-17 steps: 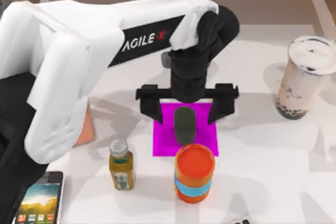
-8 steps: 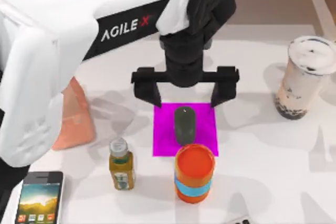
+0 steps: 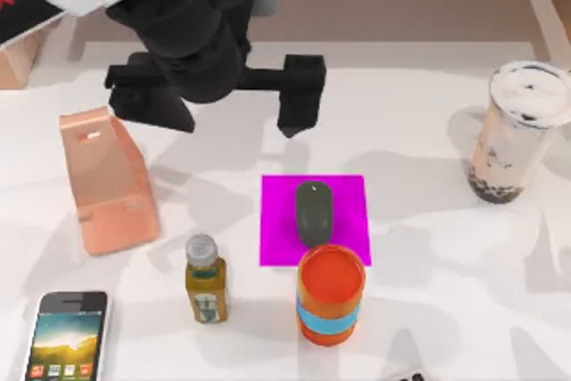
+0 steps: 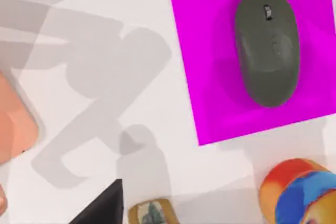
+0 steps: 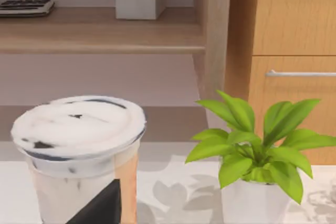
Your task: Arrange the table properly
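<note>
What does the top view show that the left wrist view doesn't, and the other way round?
The top view adds the open left gripper above the table, the milk tea cup at the right, and the phone at the lower left. The left wrist view adds a closer look at the mouse's scroll wheel. Both show the mouse on the magenta mat, the orange cup, the bottle and the pink phone stand.

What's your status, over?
Left pincer open, empty, raised over table behind mat. Mouse resting on mat. Orange cup overlapping mat's front edge.
</note>
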Robot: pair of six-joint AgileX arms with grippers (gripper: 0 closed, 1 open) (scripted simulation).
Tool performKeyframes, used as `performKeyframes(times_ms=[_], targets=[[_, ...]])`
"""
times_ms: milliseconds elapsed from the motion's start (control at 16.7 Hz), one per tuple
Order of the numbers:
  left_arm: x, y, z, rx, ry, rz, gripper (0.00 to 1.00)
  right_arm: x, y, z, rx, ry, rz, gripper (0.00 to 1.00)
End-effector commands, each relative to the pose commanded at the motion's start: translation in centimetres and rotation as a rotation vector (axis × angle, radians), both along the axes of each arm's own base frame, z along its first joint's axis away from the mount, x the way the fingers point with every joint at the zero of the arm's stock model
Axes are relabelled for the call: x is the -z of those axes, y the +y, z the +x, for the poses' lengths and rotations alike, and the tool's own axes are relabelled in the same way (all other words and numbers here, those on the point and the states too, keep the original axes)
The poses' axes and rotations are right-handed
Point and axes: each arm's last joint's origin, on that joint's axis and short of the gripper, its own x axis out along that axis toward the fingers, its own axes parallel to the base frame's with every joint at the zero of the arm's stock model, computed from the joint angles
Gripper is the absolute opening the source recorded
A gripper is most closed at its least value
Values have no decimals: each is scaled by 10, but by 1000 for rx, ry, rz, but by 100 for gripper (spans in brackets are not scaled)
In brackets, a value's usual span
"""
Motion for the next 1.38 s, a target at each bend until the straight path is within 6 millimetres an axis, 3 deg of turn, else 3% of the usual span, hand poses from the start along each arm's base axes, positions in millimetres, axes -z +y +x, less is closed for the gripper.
performKeyframes(times_ms=[240, 540, 900, 1380], targets=[[6, 66, -41, -49, 37, 34, 100, 0, 0, 0, 0, 0, 0, 100], [53, 121, -86, -155, 118, 105, 100, 0, 0, 0, 0, 0, 0, 100], [106, 140, -114, -211, 203, 181, 100, 0, 0, 0, 0, 0, 0, 100], [113, 140, -115, -210, 211, 187, 100, 0, 0, 0, 0, 0, 0, 100]])
